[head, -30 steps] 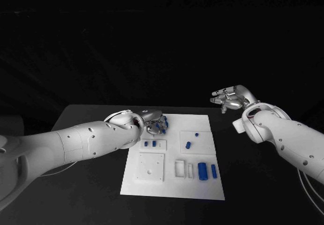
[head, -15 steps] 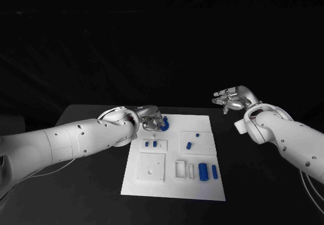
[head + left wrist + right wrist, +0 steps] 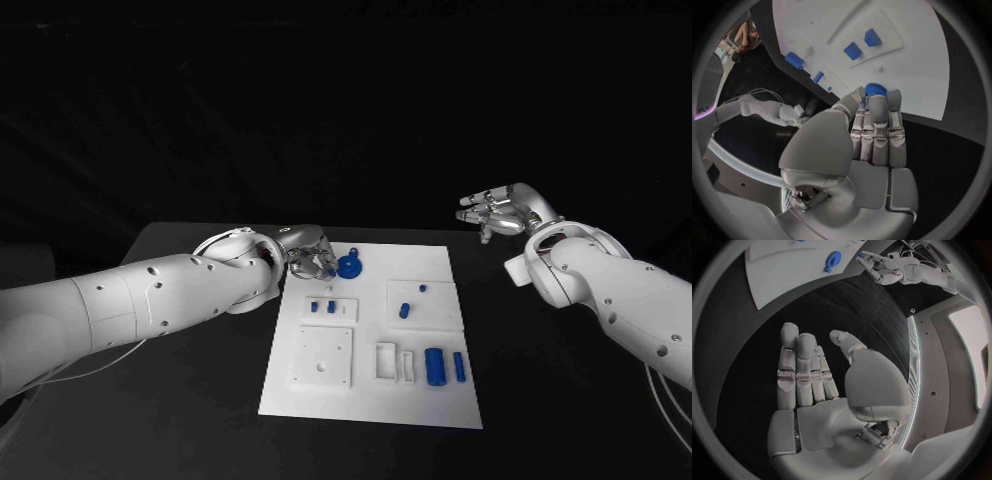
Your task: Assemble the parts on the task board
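The flat white matt task board (image 3: 433, 398) lies on matt black table (image 3: 173, 400); small blue plastic-looking parts (image 3: 433, 364) look smooth.

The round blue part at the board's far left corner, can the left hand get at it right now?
Probably not. The left hand sits right beside the round blue part on the task board, with nothing between them, but the wrist view shows its fingertips already holding another blue part.

Probably a lab: black-draped table (image 3: 188, 400), white task board (image 3: 433, 262).
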`<state>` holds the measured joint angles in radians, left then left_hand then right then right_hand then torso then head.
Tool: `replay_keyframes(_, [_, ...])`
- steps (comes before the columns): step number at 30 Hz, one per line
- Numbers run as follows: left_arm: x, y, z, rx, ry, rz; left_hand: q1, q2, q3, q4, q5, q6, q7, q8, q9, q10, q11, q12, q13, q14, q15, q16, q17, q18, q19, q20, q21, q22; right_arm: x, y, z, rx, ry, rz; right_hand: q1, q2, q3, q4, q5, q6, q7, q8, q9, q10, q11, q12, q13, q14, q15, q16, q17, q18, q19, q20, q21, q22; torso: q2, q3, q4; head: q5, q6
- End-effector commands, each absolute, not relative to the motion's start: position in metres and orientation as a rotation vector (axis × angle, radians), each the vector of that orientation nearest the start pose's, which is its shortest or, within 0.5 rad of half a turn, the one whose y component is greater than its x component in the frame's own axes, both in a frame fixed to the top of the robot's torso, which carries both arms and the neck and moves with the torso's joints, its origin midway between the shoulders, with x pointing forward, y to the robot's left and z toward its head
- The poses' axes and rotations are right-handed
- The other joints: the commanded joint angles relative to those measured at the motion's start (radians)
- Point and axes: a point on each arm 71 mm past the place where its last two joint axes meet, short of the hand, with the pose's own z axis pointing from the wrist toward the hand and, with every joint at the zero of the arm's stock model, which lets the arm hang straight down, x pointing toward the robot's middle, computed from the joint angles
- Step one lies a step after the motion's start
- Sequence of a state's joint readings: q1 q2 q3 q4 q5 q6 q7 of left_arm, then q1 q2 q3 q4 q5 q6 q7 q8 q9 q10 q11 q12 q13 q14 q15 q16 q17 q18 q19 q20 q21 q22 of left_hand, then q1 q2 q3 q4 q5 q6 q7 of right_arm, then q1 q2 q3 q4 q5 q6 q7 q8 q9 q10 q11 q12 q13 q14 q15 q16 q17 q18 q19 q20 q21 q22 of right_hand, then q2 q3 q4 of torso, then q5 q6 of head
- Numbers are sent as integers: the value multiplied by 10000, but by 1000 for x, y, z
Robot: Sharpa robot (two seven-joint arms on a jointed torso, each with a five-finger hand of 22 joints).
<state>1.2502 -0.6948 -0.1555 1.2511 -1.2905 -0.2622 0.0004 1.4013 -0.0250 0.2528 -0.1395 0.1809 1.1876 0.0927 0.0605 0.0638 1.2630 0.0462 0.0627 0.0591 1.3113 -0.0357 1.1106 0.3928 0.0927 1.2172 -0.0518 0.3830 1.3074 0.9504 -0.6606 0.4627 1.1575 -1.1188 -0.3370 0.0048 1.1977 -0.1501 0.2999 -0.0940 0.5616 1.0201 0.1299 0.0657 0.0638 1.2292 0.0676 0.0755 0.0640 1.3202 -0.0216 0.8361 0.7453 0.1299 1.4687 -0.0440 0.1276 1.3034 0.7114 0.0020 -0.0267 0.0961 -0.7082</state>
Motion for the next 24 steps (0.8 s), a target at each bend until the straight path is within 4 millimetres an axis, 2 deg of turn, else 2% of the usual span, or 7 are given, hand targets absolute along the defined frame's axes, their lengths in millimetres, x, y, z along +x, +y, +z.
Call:
replay_keyframes(1, [527,205,-220,1328,17950,-6226,37,55,-56,-30,-60,37,22,24,8,44,29,-36,-5,49,9,9,10,57,17,-9,24,205,556,-255,-179,5578,14613,8547,-95,-6,47,-2,32,55,36,-32,7,6,25,-49,-15,-54,5,63,-9,154,88,18,-66,9,8,1,-13,8,-3])
replay_keyframes(17, [527,211,-233,1455,18405,-5982,76,43,-68,-20,-83,21,29,25,7,25,38,-36,-5,30,16,-7,11,60,-8,-5,39,206,556,-256,-179,5579,14598,8555,-95,-6,47,-2,32,55,36,-32,7,6,25,-49,-15,-54,5,63,-9,154,88,18,-66,9,5,15,-15,16,-31])
replay_keyframes(24, [526,211,-239,1517,18590,-5932,76,43,-68,-20,-83,21,29,25,7,25,38,-36,-5,30,16,-7,11,60,-8,-5,39,206,556,-255,-179,5577,14600,8568,-95,-6,47,-2,32,55,36,-32,7,6,25,-49,-15,-54,5,63,-9,154,88,18,-66,9,6,3,-14,4,-51])
